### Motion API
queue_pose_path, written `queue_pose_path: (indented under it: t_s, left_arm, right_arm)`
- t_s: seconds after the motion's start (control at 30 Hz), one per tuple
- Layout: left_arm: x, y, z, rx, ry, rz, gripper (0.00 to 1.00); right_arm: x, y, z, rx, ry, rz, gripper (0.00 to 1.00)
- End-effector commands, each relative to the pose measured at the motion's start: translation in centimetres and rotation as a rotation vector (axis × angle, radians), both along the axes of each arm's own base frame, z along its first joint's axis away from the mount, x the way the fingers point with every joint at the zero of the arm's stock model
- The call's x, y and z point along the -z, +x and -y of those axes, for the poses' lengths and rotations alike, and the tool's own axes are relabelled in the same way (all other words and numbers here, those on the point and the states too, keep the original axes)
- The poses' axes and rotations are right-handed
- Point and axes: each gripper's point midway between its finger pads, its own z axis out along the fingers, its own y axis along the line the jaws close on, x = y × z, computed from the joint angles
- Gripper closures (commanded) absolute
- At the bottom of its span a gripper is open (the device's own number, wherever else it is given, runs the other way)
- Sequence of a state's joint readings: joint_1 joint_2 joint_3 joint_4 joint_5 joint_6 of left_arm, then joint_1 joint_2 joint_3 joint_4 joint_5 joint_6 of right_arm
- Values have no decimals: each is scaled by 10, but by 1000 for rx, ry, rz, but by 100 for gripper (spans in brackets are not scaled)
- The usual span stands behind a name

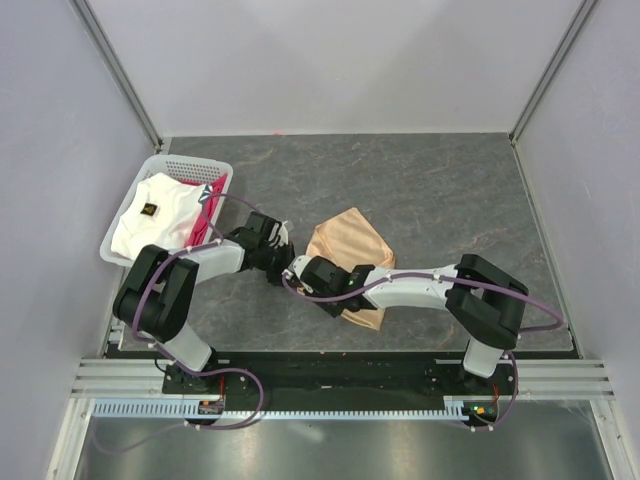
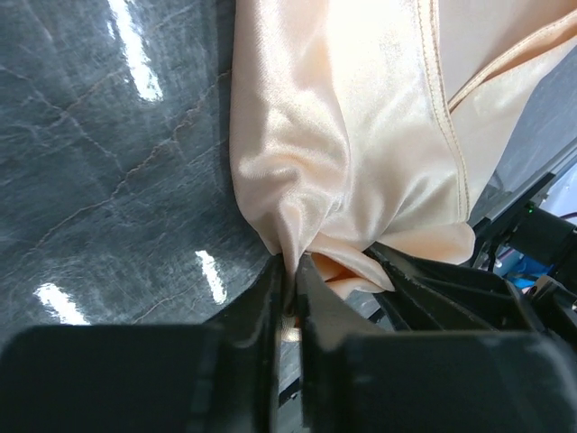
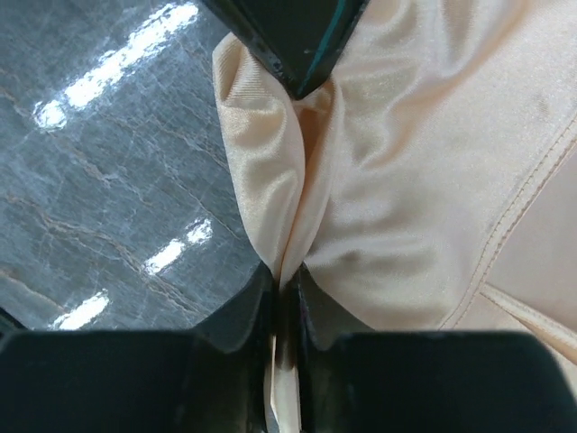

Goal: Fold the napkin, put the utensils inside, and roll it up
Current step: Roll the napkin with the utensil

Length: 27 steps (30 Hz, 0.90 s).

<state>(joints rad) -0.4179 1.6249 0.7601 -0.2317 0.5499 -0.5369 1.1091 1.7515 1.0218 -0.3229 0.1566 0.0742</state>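
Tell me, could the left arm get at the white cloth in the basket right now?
Likely not yet: the left gripper is pinching the napkin. Otherwise the white cloth lies close, its basket open-topped, nothing between.

There is one peach napkin (image 1: 350, 245) and one grey tabletop (image 1: 430, 190). One white basket (image 1: 195, 166) is there, and two cloths are in it: one white cloth (image 1: 150, 215) with a dark mark and one pink-red cloth (image 1: 206, 218). There are two arms, one left arm (image 1: 170, 290) and one right arm (image 1: 420, 287), and two claws, one left claw (image 2: 290, 271) and one right claw (image 3: 285, 275).
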Motion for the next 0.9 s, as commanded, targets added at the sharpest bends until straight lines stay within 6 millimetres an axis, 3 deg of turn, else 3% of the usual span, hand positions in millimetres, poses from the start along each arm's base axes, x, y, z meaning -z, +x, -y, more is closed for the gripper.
queue_pose_path:
  t_s: [0.0, 0.1, 0.23, 0.43, 0.57, 0.67, 0.87]
  left_arm:
    - [-9, 8, -4, -22, -8, 23, 67]
    - [-20, 18, -11, -69, -13, 73, 41]
    - [-27, 27, -31, -159, 32, 143, 22]
    - [-26, 25, -39, -212, 16, 225, 16]
    - [-47, 23, -34, -193, -74, 356, 12]
    - [-51, 17, -28, -159, -130, 397, 12]
    - [-41, 9, -25, -135, -142, 367, 9]
  right_arm:
    - [23, -16, 4, -34, -25, -164, 87]
    - [26, -23, 2, -50, 18, -269, 96]
    - [21, -27, -3, -65, 98, -407, 100]
    - [12, -28, -9, -89, 217, -604, 100]
    - [10, -27, -11, -100, 285, -705, 100]
    - [8, -30, -14, -121, 344, -791, 100]
    - [10, -20, -13, -109, 416, -889, 100]
